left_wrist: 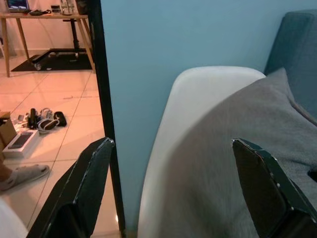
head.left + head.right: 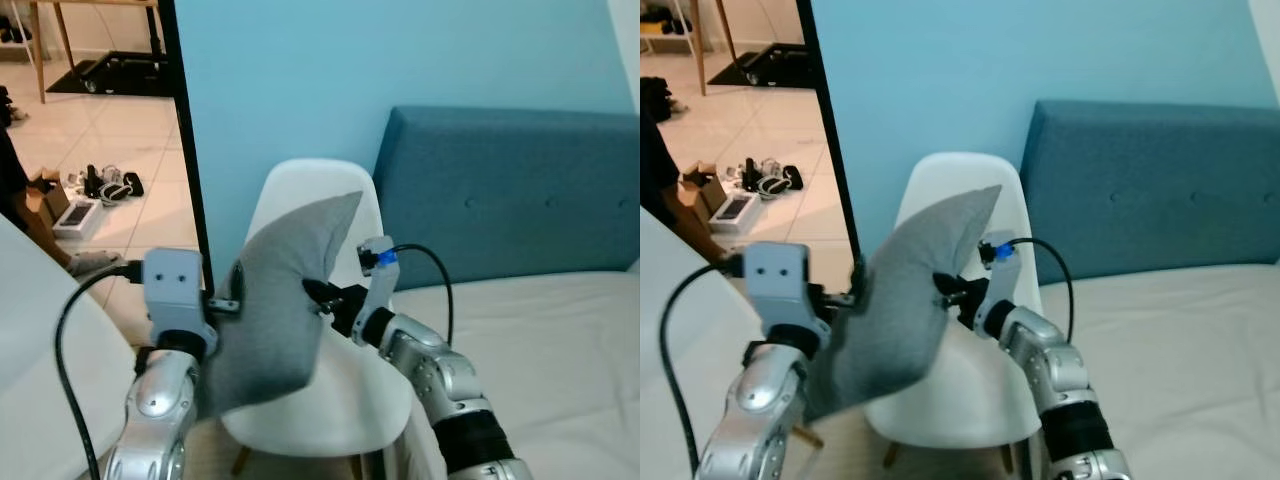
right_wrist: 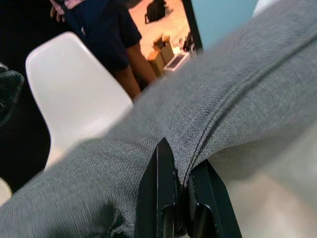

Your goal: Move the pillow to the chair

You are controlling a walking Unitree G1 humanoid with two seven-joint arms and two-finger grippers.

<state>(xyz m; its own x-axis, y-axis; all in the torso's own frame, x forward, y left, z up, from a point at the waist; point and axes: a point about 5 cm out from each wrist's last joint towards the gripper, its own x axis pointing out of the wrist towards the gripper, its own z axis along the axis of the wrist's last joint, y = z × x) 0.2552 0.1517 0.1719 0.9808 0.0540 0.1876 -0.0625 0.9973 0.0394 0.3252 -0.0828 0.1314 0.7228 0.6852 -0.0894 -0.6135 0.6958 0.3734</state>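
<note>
The right arm holds the pillow (image 2: 275,300) upright right over the chair (image 2: 340,390) seat: right gripper (image 3: 181,183) jaws pinch its edge, left gripper (image 1: 171,191) jaws spread wide beside it.

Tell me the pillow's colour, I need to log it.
Plain grey, a woven fabric with no pattern. The pillow shows best in the left eye view, held over the white chair.

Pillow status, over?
Right tool shut on pillow, holding it above the chair seat. Left tool open, against the pillow's other side. Nothing in the way.
</note>
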